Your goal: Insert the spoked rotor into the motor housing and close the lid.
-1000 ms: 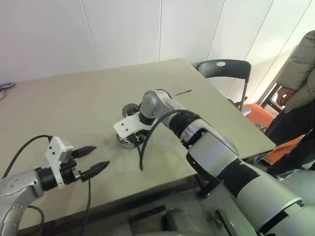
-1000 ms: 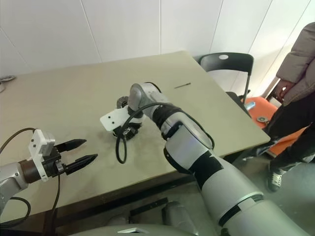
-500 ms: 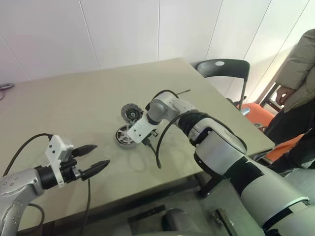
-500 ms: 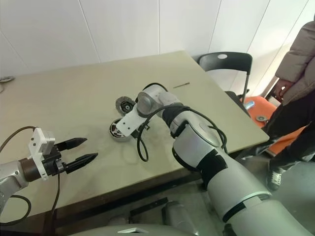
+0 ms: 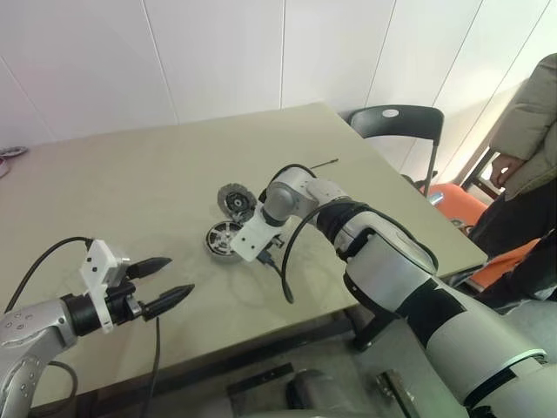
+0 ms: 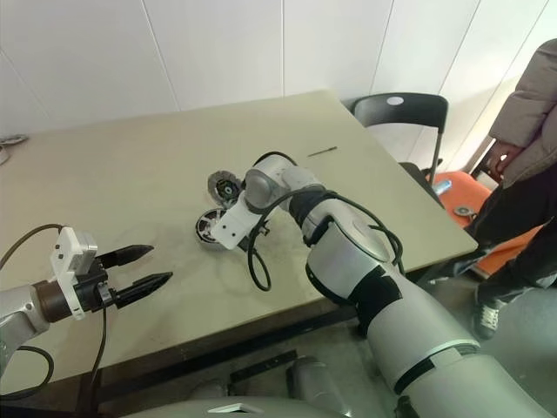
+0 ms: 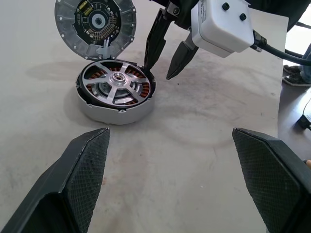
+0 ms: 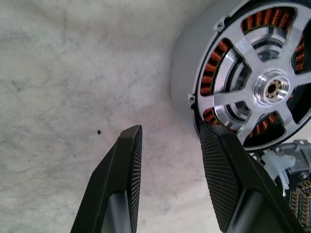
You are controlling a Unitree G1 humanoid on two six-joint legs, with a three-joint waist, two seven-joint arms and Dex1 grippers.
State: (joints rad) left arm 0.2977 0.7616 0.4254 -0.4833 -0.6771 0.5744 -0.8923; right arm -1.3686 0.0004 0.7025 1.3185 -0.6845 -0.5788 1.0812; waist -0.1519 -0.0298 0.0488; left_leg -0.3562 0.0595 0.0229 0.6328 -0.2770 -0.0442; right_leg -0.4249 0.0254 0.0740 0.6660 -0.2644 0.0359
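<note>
I am reaching my right arm out over the beige table (image 5: 130, 183), wrist bent so my right gripper (image 7: 163, 62) is pointing steeply down beside the motor housing (image 7: 115, 108). Its two black, tapered fingers are standing partly apart, clamping nothing; one ribbed pad is sitting right at the housing's rim, though I cannot tell if it is touching.

The housing is a shallow round shell of pale matte metal, and the spoked rotor (image 7: 115, 81) is sitting inside it: bright silver spokes running out from a small hub, reddish copper windings showing through the gaps.

Just behind the housing, touching its edge, the lid (image 7: 95, 23) is propped up at a tilt, a grey disc with a dark centre, a ring of small screws and a circuit pattern on its face.

I am holding my left gripper (image 5: 170, 280) low and nearly level, well apart from the parts, its black textured fingers spread wide and empty.
</note>
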